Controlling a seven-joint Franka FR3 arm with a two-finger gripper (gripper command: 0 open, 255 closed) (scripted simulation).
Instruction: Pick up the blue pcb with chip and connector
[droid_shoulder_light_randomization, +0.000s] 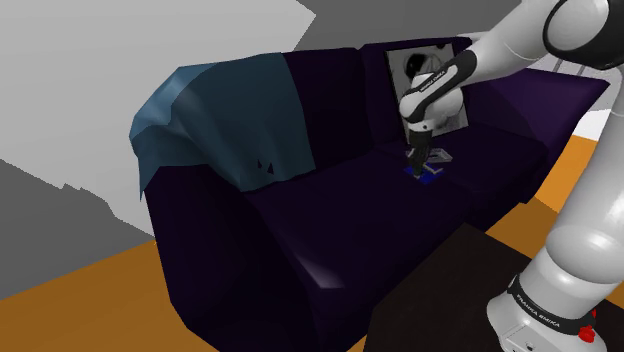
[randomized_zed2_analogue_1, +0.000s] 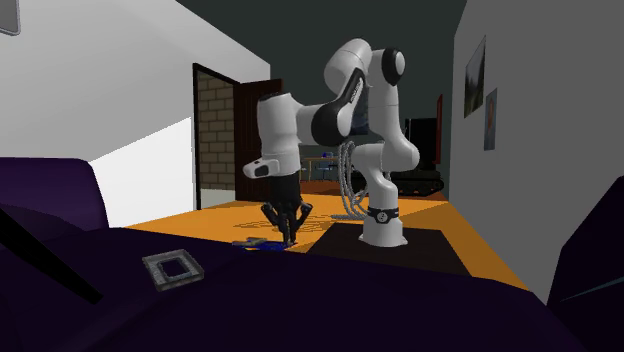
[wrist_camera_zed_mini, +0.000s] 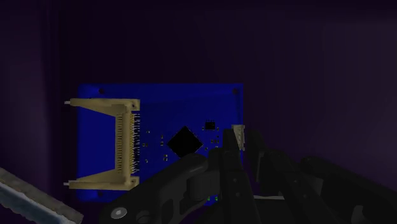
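Purple sofa holds blue pcb beneath tool.

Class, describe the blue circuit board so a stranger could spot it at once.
Find the dark purple sofa with a blue blanket over one end. On its seat, under the black hand, lies a blue rectangular circuit board. Unlike the grey square frame beside it, it carries a tan connector and a black chip.

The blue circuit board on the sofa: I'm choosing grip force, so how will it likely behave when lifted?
The blue board looks thin and flat, so it is probably stiff and light. Lying flat on the dark sofa cushion, it should not roll, though the seat may give. Its raised tan connector and black chip look delicate; the edges seem safer to squeeze.
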